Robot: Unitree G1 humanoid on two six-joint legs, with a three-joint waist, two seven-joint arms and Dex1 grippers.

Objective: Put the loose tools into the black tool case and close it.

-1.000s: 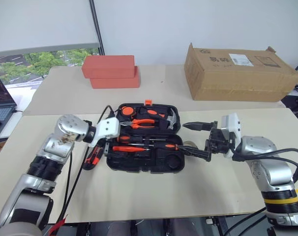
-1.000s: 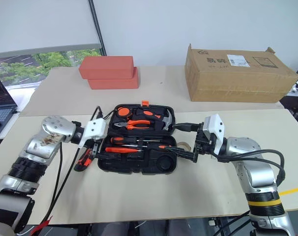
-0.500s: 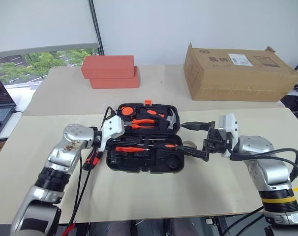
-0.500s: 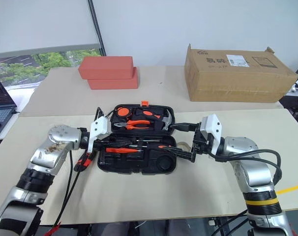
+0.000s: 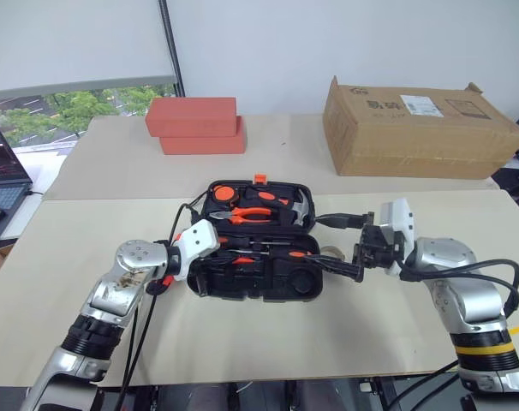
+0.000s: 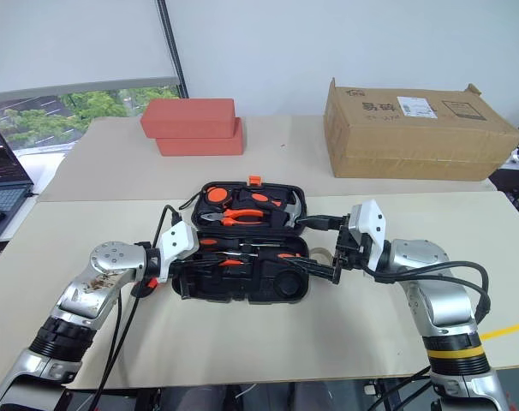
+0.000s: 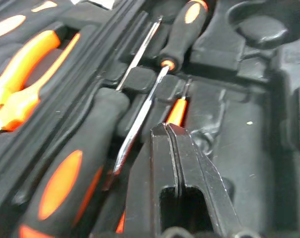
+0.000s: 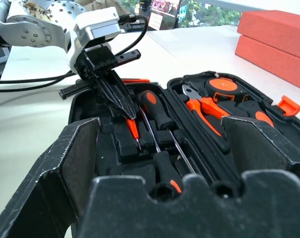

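Your left tool (image 6: pixel 175 260) has just snapped its fingers together and dropped lower, sinking into the left end of the case (image 6: pixel 242 289) at frame centre. A second ago it hung spread above that edge. In the left wrist view the two black fingers (image 7: pixel 175 163) meet tip to tip, right over the thin orange strip (image 7: pixel 176 111) lying in its slot. I can't tell whether they pinch the strip or merely press on it. My read: you're seating that piece, which puts the filling close to done.

Beside the fingers, two screwdrivers (image 7: pixel 66 176) lie in the front tray, side by side. Their long axes run left to right across the head view, along the case's length, with the steel shafts passing each other. One handle (image 8: pixel 155 108) sits at the left end, the other towards the right.

The case lies open on the surface (image 5: pixel 345 334), its long axis left to right and its lid tray at the back with the orange latch (image 6: pixel 254 180) on the far edge.

Your right tool (image 6: pixel 321 247) stands spread wide at the case's right end, holding nothing. The grey tape roll (image 6: pixel 321 253) sits just beside that end, not yet packed.
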